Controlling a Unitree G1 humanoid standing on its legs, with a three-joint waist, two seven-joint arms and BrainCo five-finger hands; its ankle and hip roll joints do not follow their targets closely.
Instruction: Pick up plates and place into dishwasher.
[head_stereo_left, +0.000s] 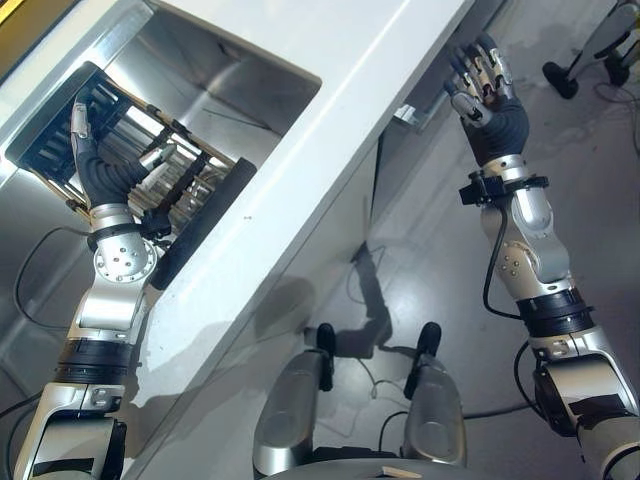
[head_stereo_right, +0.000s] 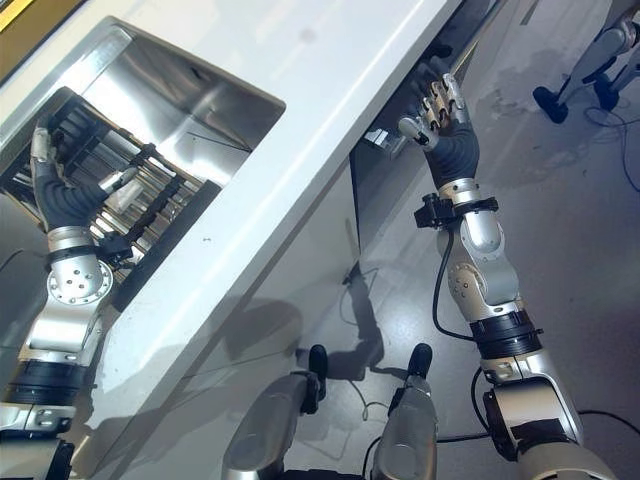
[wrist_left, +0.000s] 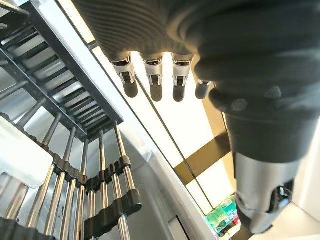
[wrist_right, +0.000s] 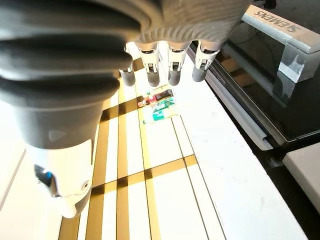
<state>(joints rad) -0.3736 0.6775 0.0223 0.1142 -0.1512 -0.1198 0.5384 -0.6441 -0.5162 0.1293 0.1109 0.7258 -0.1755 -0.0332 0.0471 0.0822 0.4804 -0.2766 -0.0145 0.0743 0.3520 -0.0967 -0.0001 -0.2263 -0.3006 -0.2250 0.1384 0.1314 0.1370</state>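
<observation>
Over the rack, no plate in either hand yet

Left hand (head_stereo_left: 100, 165) hovers just above the rack (head_stereo_left: 165, 170), fingers relaxed and holding nothing; right hand (head_stereo_right: 445, 125) sits well apart from the rack, past the counter (head_stereo_left: 330, 130) by the dishwasher (wrist_right: 265, 75) front, fingers loosely spread, empty too. Can't spot any plates, so no idea where they are. The rack's slots look bare apart from a white object among the metal tines and black clips. My guess: plates will be stiff, slick and breakable, so grab by the rim, thumb on one face and fingers on the other.
</observation>
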